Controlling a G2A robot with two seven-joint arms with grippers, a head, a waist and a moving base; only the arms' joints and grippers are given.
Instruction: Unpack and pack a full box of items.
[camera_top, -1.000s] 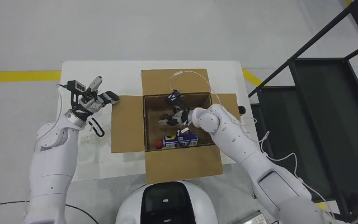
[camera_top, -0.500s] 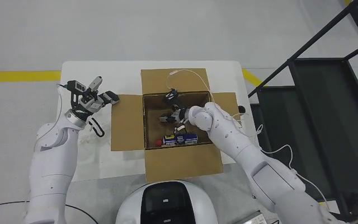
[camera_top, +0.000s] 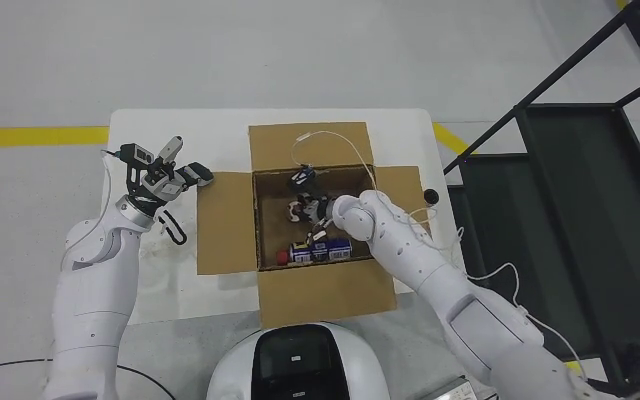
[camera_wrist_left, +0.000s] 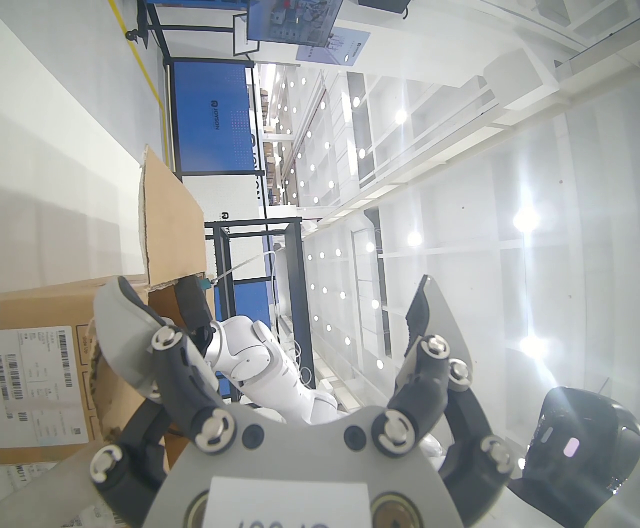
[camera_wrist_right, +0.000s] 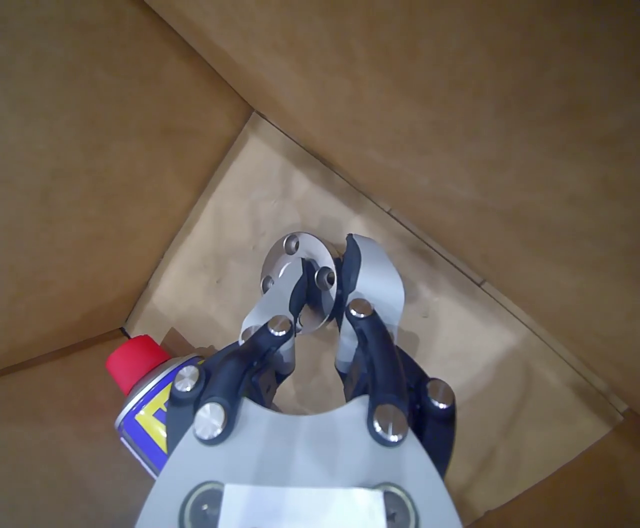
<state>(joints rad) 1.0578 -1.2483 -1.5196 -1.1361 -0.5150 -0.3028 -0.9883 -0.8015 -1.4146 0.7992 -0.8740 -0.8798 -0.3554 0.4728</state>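
White table (camera_top: 170, 135), one box (camera_top: 225, 225), right gripper (camera_wrist_right: 324, 272) clasping one flange (camera_wrist_right: 280, 257)

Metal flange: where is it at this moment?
In the right wrist view, the metal flange sits between the right gripper's fingers inside the cardboard box, near the red-capped spray can.

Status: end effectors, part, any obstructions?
Left end effector open, raised beside cardboard box. Right end effector shut on metal flange inside box. Spray can lies nearby, clear of flange.
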